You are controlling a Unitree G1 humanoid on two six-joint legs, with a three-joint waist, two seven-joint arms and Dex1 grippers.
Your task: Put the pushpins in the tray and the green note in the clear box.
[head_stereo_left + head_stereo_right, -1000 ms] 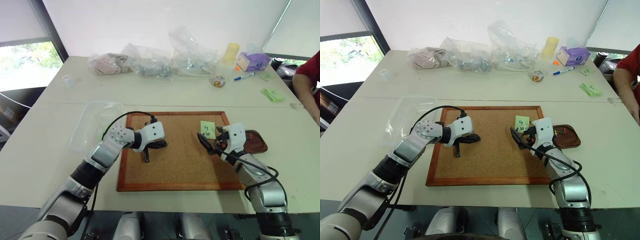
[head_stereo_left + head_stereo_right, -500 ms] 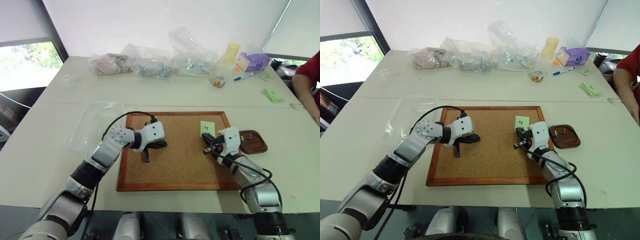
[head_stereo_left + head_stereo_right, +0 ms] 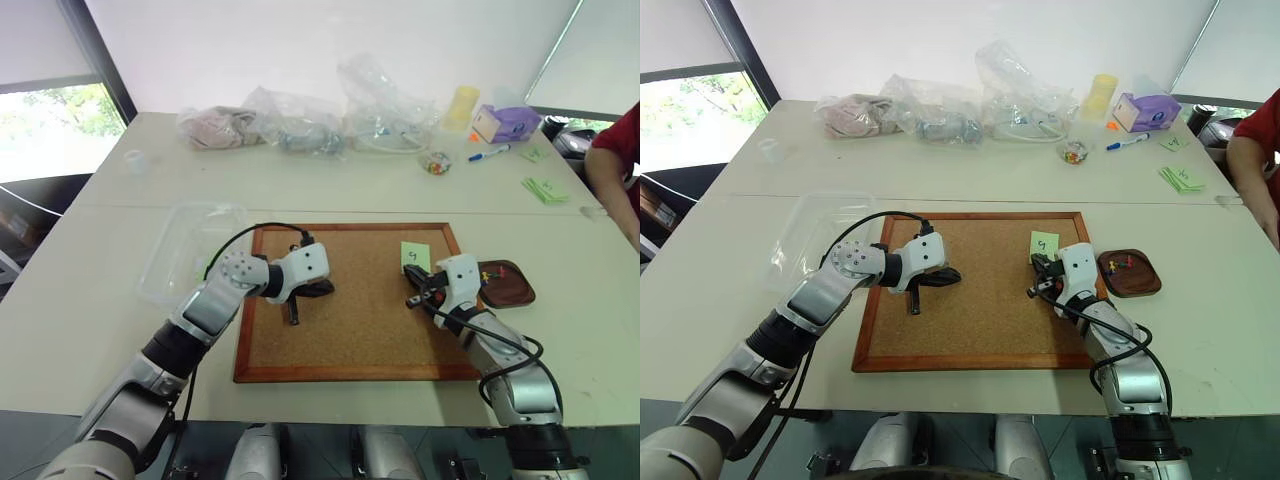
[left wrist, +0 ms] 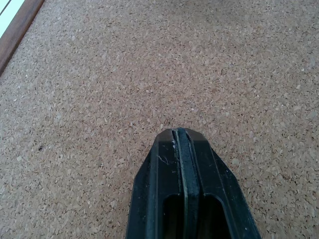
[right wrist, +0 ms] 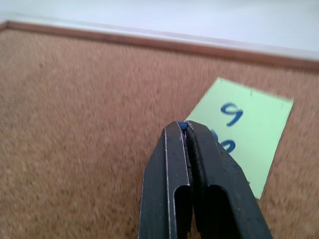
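Left eye view looks down on a pale tabletop point(image 3: 90, 300) beside a window, with a wood-framed cork board point(image 3: 350, 320) lying in the middle. Crumpled plastic bags point(image 3: 300, 125) sit along the far side, and a person's red sleeve point(image 3: 615, 150) shows at the right edge.

A second ago the right gripper point(image 3: 413, 298) stood with its fingers wide apart, just below the green note point(image 3: 415, 257), in front of the tray. Now the fingers are pressed together, and the right wrist view shows a speck of blue, seemingly a pushpin point(image 5: 183, 125), pinched at their tips. The note lies flat on the board just beyond the tips. The left gripper point(image 3: 293, 318) has kept its place over the board's left half, fingers closed on nothing.

The tray point(image 3: 510, 290) sits on the tabletop touching the board's right frame, with a few pushpins point(image 3: 1121, 264) in it. The clear box point(image 3: 185, 250) lies off the board's left side; its contents cannot be made out.
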